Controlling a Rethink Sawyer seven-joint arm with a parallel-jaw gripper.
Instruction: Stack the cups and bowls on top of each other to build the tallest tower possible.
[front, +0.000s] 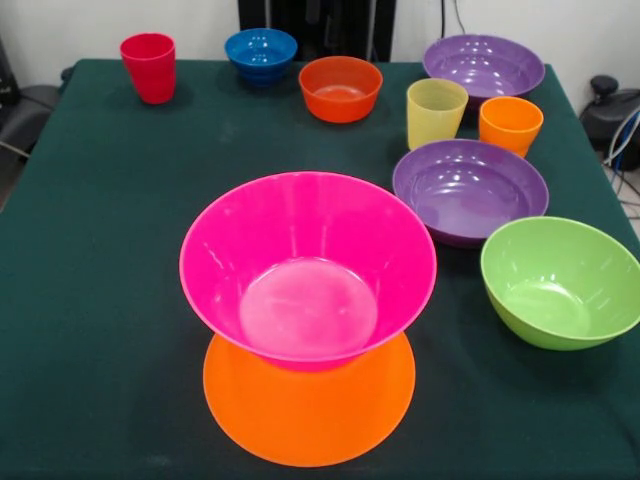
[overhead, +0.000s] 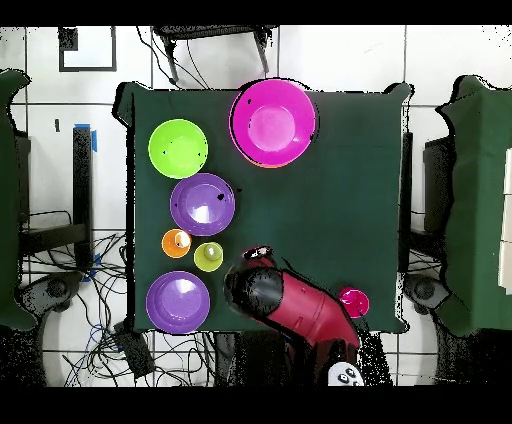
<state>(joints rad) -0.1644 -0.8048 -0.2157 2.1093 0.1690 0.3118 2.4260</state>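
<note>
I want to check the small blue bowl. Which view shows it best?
The front view: the blue bowl stands open and unobstructed at the table's far edge. In the overhead view I cannot find it; the robot arm seems to cover that spot.

The red and black robot arm (overhead: 295, 305) shows only in the overhead view. It reaches from its base at the bottom edge up and to the left, in a bent, drawn-back pose. Its black end (overhead: 257, 256) points down at the table. The gripper itself cannot be made out, so its state stays unknown.
</note>
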